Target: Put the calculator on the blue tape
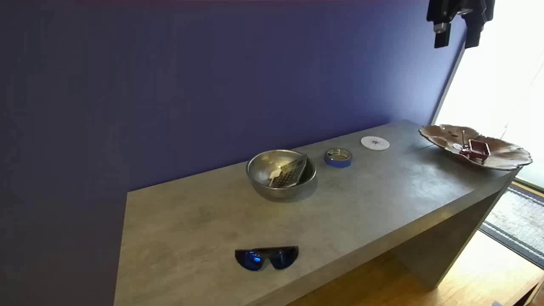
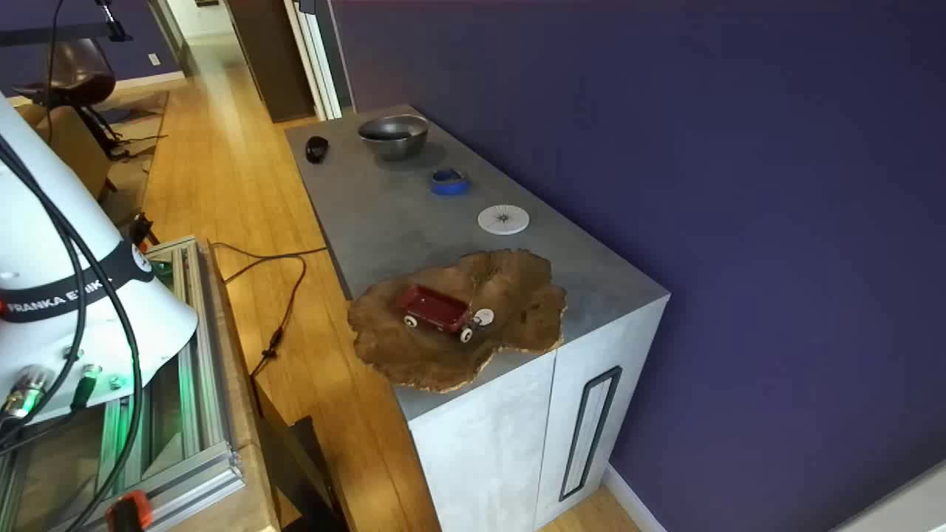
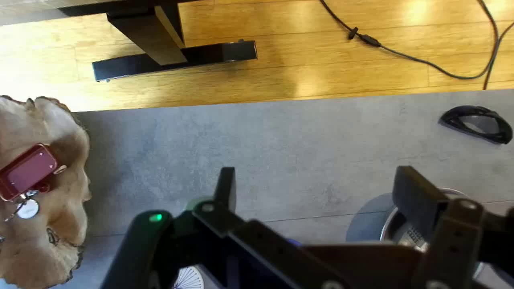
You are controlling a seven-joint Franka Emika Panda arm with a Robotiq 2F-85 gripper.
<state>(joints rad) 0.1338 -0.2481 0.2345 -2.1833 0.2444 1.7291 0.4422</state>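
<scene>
The grey calculator (image 1: 293,173) leans tilted inside the metal bowl (image 1: 278,194), with a small pale piece beside it. In the wrist view, part of its keys (image 3: 413,237) shows in the bowl, partly hidden behind a finger. The blue tape (image 1: 338,162) lies flat on the grey table, between the bowl and a white disc. It also shows in an exterior view (image 2: 449,188); in the wrist view only a thin blue sliver (image 3: 294,242) shows. My gripper (image 1: 457,41) is open and empty, high above the table. In the wrist view its fingers (image 3: 315,176) are wide apart.
The flat white disc (image 1: 375,143) lies beyond the tape. A brown wooden slab (image 2: 517,310) holding a red toy wagon (image 2: 434,307) is at one table end. Dark sunglasses (image 1: 267,258) lie near the front edge. A purple wall (image 1: 204,93) runs along the back.
</scene>
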